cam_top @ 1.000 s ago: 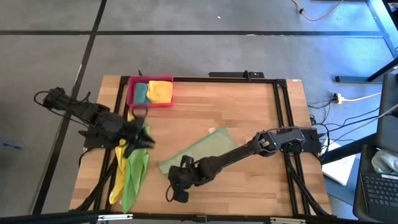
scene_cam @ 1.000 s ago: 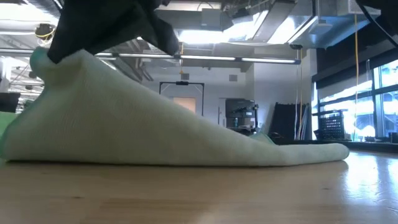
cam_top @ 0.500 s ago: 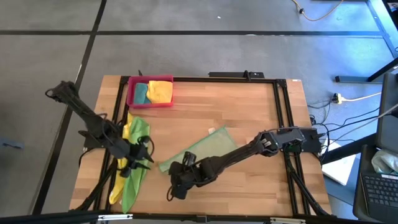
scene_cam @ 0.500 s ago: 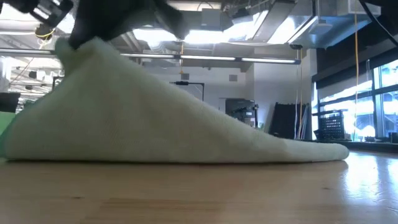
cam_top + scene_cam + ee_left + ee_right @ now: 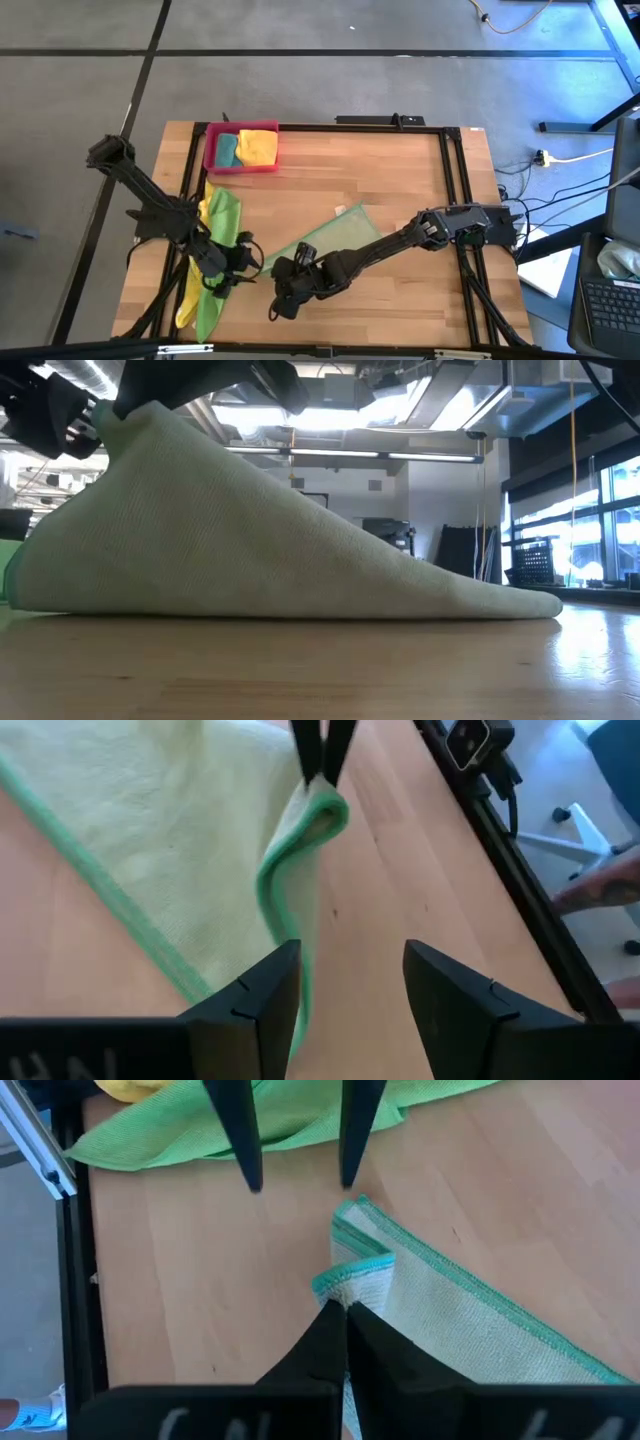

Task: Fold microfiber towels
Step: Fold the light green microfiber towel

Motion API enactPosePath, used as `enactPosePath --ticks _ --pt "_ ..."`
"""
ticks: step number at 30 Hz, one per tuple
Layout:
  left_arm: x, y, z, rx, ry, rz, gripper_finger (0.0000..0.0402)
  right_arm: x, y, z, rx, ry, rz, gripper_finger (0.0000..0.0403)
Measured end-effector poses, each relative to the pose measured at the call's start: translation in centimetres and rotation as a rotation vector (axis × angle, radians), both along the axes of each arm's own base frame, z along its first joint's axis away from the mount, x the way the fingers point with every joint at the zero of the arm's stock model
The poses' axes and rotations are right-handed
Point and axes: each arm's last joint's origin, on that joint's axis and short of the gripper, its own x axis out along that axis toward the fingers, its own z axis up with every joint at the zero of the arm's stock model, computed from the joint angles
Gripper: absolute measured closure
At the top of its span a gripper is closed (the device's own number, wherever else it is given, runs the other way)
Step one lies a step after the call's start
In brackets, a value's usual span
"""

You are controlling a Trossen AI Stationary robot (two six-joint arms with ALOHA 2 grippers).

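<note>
A pale olive-green towel (image 5: 330,238) lies spread on the wooden table, with one corner raised. My right gripper (image 5: 283,298) is shut on that corner (image 5: 128,418). My left gripper (image 5: 240,270) stands open just to the left of the raised corner, fingers (image 5: 270,995) apart and nothing between them. A bright green towel (image 5: 222,225) and a yellow towel (image 5: 190,290) lie crumpled along the table's left side. A teal towel (image 5: 226,148) and another yellow one (image 5: 258,145) lie in the pink tray. My right gripper pinches the pale towel's near-left corner (image 5: 352,1280) between its two shut fingers (image 5: 330,1342), where the teal-green hem doubles over. The fingers slant down from the table's right side. The corner is lifted clear, and the cloth slopes down to its far part (image 5: 520,603) on the table.
The pink tray (image 5: 212,166) sits at the far left of the table. Black frame rails (image 5: 455,180) run along the table's edges. Bare wood (image 5: 390,290) lies near and far of the pale towel.
My left gripper has come down off the bright green towel and gone toward the table's near edge and right, up to the pale towel's raised corner. My right gripper has drawn that corner a little higher; the far part of the towel has stayed flat.
</note>
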Motion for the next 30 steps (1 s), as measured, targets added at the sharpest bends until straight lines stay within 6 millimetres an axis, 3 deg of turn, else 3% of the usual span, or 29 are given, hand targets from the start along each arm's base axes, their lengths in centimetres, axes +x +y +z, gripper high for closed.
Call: enactPosePath --ticks 14,20,30 --pt "1.8 -1.1 -3.5 -0.01 0.08 0.18 0.0232 -0.3 0.3 0.3 0.0 -0.001 0.008 0.0391" --pt "2.5 -0.6 -3.7 -0.039 0.078 0.261 0.0232 -0.8 0.4 1.2 -0.007 -0.004 0.009 0.0391" --pt "3.1 -0.9 -3.9 -0.055 0.057 0.21 0.0233 -0.9 0.4 1.2 -0.042 -0.01 -0.015 0.0391"
